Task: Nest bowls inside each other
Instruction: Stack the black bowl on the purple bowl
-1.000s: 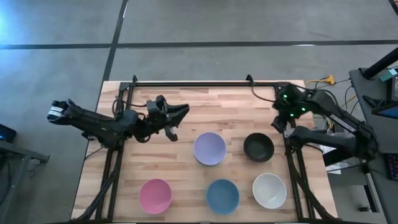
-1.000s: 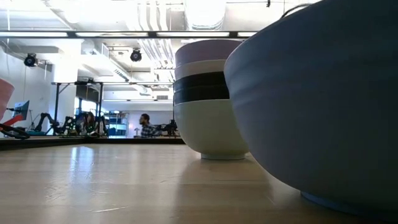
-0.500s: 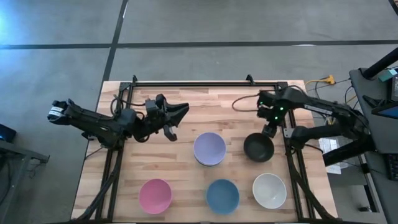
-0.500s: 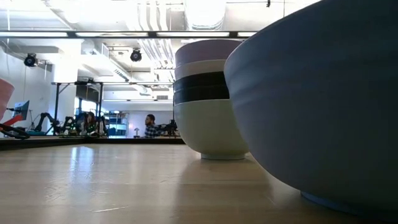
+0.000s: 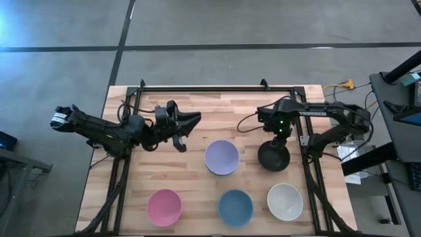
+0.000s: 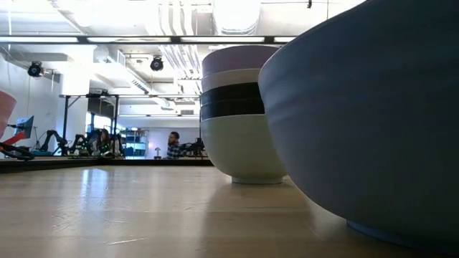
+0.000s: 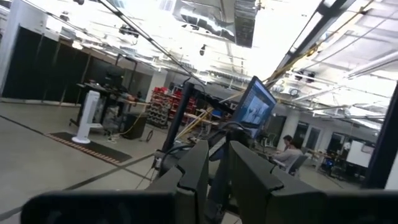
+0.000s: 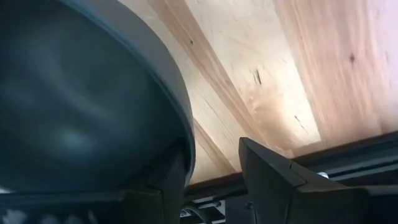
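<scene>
The black bowl (image 5: 273, 158) stands on its base on the table's right half. My right gripper (image 5: 275, 139) is open above that bowl's far rim, pointing down; in the right wrist view one finger (image 8: 165, 183) stands inside the rim and one (image 8: 273, 180) outside. The stack (image 5: 222, 158) has the lavender bowl on top; the low view shows white, two black and a pale bowl beneath in the stack (image 6: 240, 115). The pink bowl (image 5: 164, 207), blue bowl (image 5: 235, 207) and white bowl (image 5: 285, 201) stand along the near edge. My left gripper (image 5: 189, 125) waits shut, raised, left of the stack. My right gripper (image 8: 211, 180) comes from above at the black bowl's far rim (image 8: 186, 140), one finger inside the hollow and one outside. I cannot tell whether either finger touches the rim. The bowl stands upright on the table.
Black frame rails run along the table's far edge (image 5: 204, 87) and down both sides. Bare wood lies between the stack and the left arm. In the low view the blue bowl (image 6: 373, 122) fills the right side, and the pink bowl's edge (image 6: 6, 107) shows at the left.
My right arm has swung from the table's far right corner leftward and toward the near edge, coming down over the black bowl's far rim. The bowls have stayed where they were.
</scene>
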